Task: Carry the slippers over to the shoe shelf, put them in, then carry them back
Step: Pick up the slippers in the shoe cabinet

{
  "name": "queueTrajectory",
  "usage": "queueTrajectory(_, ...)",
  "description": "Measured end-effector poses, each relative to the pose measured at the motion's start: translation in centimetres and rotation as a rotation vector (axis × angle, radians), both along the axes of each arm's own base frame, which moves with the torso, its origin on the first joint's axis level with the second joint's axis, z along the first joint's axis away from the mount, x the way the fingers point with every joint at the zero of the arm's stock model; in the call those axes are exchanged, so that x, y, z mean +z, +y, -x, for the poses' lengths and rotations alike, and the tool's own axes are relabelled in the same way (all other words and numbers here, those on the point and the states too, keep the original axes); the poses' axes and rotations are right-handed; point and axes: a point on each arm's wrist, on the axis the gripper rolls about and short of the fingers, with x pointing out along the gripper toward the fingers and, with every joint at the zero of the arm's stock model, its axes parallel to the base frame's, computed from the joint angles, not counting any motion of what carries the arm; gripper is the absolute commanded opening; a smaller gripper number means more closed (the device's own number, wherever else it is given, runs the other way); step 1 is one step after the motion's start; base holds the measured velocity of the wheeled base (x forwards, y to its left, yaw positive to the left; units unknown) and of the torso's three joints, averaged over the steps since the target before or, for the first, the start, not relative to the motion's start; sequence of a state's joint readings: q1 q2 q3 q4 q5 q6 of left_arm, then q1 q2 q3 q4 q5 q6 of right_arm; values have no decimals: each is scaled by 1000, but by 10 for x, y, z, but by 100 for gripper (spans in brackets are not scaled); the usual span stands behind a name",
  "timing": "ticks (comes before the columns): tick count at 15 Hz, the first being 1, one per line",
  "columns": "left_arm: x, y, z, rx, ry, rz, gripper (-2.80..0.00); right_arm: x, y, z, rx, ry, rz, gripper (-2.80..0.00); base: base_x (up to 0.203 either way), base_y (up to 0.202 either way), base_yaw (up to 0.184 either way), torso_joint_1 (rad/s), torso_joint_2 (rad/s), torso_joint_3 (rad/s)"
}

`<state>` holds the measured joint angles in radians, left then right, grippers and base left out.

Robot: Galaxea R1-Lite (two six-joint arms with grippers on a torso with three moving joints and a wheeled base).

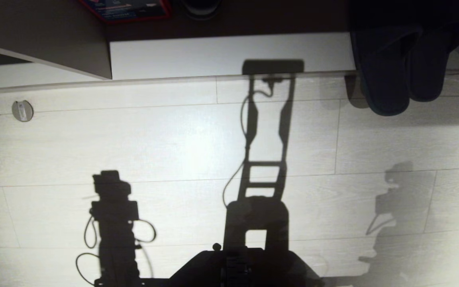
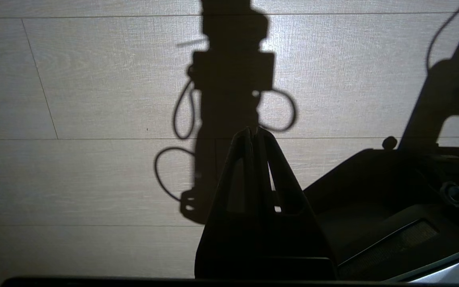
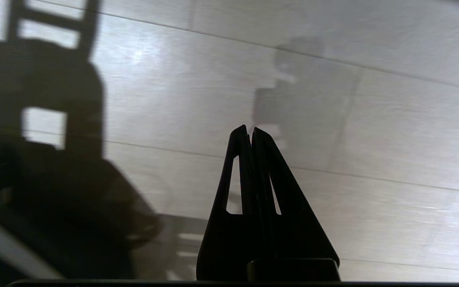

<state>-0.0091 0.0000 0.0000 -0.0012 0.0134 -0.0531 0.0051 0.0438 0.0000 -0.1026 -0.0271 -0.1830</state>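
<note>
The slippers (image 1: 403,67) lie side by side at about two o'clock in the head view, dark, with rounded heels pointing down toward the robot. Their heels hang over the front edge of the pale board (image 1: 229,54) and over the floor (image 1: 153,139); their toes are lost in the dark recess above. Whether that board belongs to the shoe shelf cannot be told from here. A red-edged box (image 1: 130,10) sits at eleven o'clock in the dark recess, and a small round metal disc (image 1: 22,111) is set in the floor at nine o'clock.

Neither arm shows in the head view; only shadows of the robot fall across the pale wood-grain planks. The left hand (image 2: 253,131) is clenched, its fingertips pressed together with nothing between them, hanging over bare floor beside the robot's dark base (image 2: 393,199). The right hand (image 3: 249,131) is likewise clenched and empty, over the floor, well apart from the slippers.
</note>
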Motion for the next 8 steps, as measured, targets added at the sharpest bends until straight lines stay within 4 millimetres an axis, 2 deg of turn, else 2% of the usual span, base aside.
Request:
queueTrajectory(3,0,0,0,0,0,0,-280,-12,1,3,53,75,-83,-280,0,0,0,0,0,0)
queueTrajectory(8,0,0,0,0,0,0,-280,-12,1,4,54,62,-104,-280,0,0,0,0,0,0)
